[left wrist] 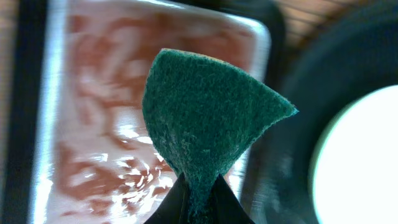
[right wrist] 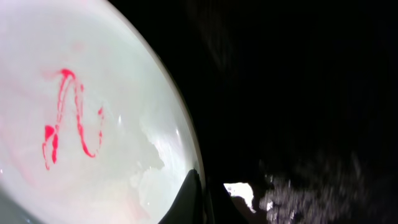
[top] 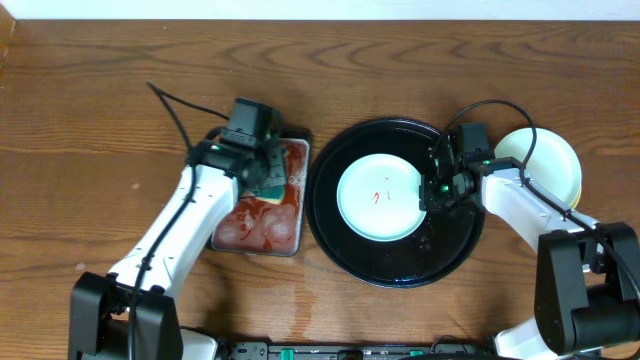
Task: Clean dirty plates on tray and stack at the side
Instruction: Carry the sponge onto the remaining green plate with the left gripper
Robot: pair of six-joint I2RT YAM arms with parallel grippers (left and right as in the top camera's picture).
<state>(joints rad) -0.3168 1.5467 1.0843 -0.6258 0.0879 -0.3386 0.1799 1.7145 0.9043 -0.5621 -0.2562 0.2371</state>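
The task is judged to be partly done. One mint-green plate (top: 380, 195) is seen lying flat in the middle of the black tray (top: 455, 245). A red squiggle (right wrist: 62, 118) is visible on its face, so this plate is not yet cleaned.

To the right of the black tray, on the counter (top: 100, 100), a pale yellow plate (top: 550, 160) is placed just beside the tray's rim. It looks clean as far as it is visible. Whether a second plate lies under or over it cannot be told, because the right arm covers a part of it. A third plate is not clearly shown anywhere.

The left end effector (left wrist: 198, 196) is pressed together on the lower corner of a green sponge (left wrist: 205, 118), which is held above the metal tray (left wrist: 45, 93) with red liquid, to the left of the black tray.

The right end effector (top: 440, 188) is placed at the right edge of the mint-green plate. Both dark fingertips are seen at the rim in the wrist view, but it cannot be told if the rim is pinched or only touched.

What is left, by judgement, is that the squiggle is wiped off with the sponge and this plate is put on the stack at the side.
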